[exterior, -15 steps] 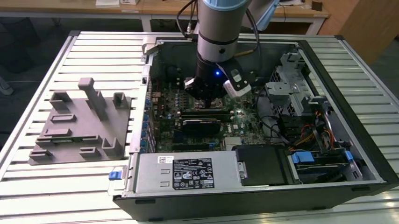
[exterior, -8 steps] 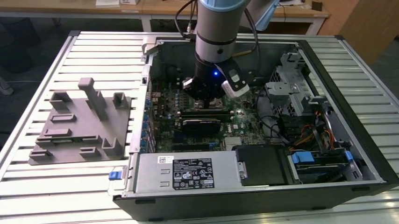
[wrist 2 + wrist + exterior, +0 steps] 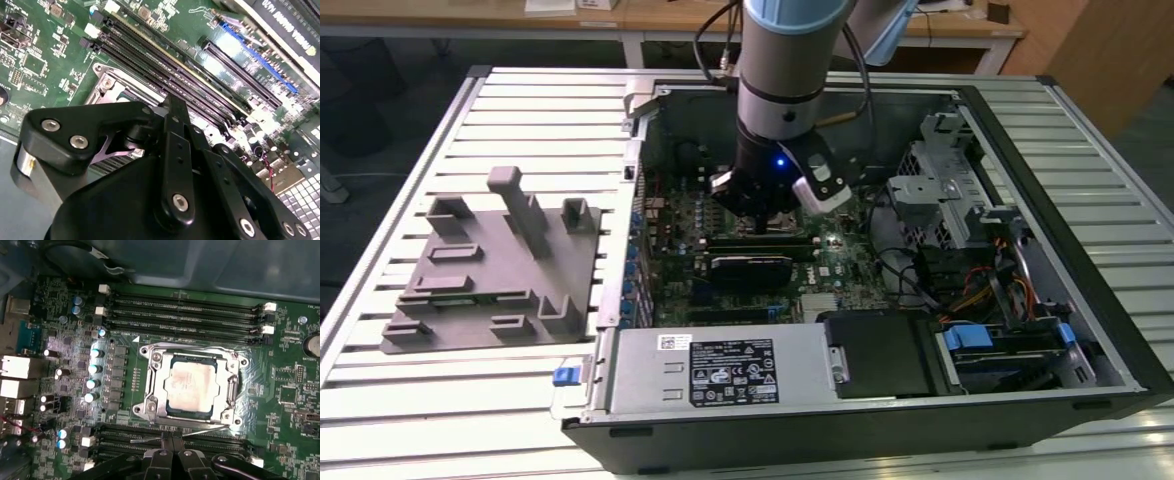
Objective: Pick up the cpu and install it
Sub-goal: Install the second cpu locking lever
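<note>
While the arm (image 3: 781, 50) reaches straight down into the open PC case (image 3: 881, 260) in the exterior view, the gripper (image 3: 767, 205) sits low over the motherboard (image 3: 747, 250), roughly mid-board, and I can't make out the cpu from here since the gripper body covers that spot. The case lies on its side on the slatted worktop (image 3: 454, 400), taking up the middle and the exterior view's right part of it, with the power supply (image 3: 720, 370) along the case's near edge and the drive cage (image 3: 961, 200) toward the exterior view's right. A grey plastic fixture block (image 3: 494, 270) sits on the worktop beside the case, toward the exterior view's left edge, well apart from the gripper. In the second wrist view the black gripper (image 3: 172, 107) linkage is right up close, its fingers (image 3: 175, 115) pressed together into one narrow tip with nothing between them, hanging just over the memory slots (image 3: 165, 65) next to the metal socket frame (image 3: 107, 80). In the first wrist view the cpu (image 3: 192, 385) is lying flat inside the socket frame (image 3: 150, 385), silver top facing up, frame bars around it on all sides. The gripper (image 3: 171, 442) tip is just beside the frame's edge, over a memory slot (image 3: 210, 445), fingers together, not touching the cpu.
</note>
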